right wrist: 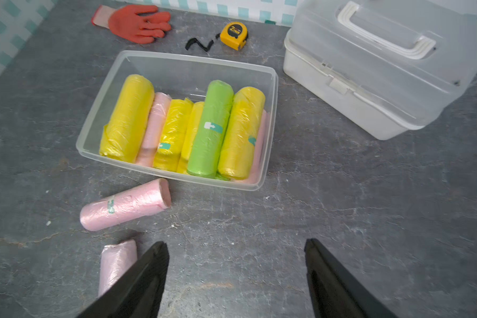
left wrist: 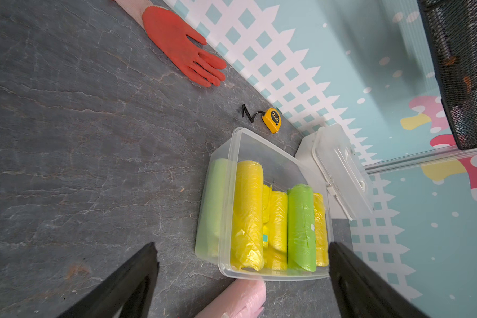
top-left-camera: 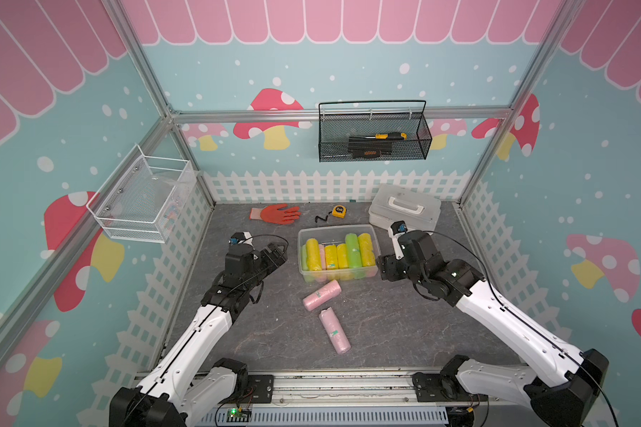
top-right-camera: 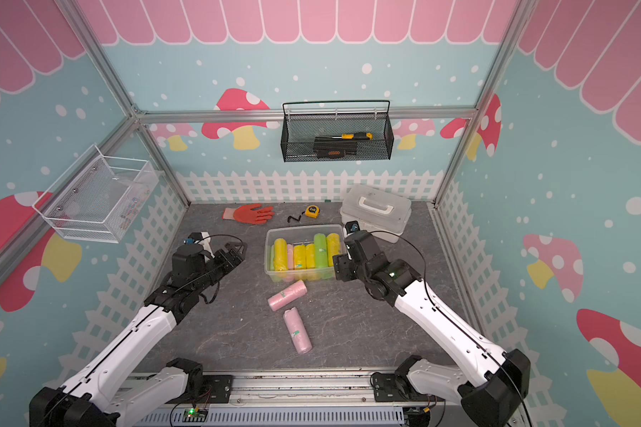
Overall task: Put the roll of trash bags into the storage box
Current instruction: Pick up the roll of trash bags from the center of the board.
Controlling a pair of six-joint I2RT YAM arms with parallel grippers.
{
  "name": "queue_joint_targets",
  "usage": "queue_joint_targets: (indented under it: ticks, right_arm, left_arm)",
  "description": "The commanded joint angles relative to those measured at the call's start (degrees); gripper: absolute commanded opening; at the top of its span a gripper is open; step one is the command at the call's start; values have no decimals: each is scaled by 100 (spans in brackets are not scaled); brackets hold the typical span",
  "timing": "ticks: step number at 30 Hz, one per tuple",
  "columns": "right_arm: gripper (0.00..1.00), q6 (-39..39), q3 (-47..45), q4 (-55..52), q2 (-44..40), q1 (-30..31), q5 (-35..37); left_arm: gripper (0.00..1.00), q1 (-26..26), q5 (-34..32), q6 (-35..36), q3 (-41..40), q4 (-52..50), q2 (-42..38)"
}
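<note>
Left claw [left wrist: 241, 245] and right claw [right wrist: 235, 242] both spread wide, empty.
Near roll [top-left-camera: 335, 330]: pink crinkled film, green sticker [top-left-camera: 334, 334] unreadable, flat on table [top-left-camera: 404, 325]. Second roll [top-left-camera: 321, 295], alike, lies just short of box [right wrist: 193, 57]. Box clear; packed rolls [right wrist: 127, 118] yellow, green, pink. Tape [right wrist: 233, 35] behind reads "2".

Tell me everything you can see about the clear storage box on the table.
The storage box is a clear, lidless plastic tub with rounded corners, sitting flat on the grey table. Yellow, pink and green rolls fill it, lying side by side. A loose pink roll lies close outside one long wall; contact unclear.
</note>
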Motion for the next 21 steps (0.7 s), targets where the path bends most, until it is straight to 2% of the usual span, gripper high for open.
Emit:
queue_joint_targets:
  ticks: [1,5,11,14,16,19,21]
  right_arm:
    - [82,233,-476,878,-288,22,-251]
    - [83,276,-773,923,-381,23,135]
    - [84,188,-637,825,-363,20,275]
    - [84,208,-734,928,-411,21,297]
    - [84,204,-739,962,-379,25,229]
    - [84,206,-699,958,-271,19,198]
    - [84,210,-666,945,-202,21,189]
  left_arm:
    - [97,34,-92,13,119,-299,-132]
    - [97,30,-301,-86,195,-589,-250]
    - [89,34,-857,-1313,548,-2000,-260]
    - [88,26,-761,-1658,847,-2567,-133]
    - [95,-4,-606,-1738,1086,-2873,-50]
    - [96,-223,-568,-1872,1316,-3212,-66]
    - [96,-617,-877,-1967,1412,-3344,-152]
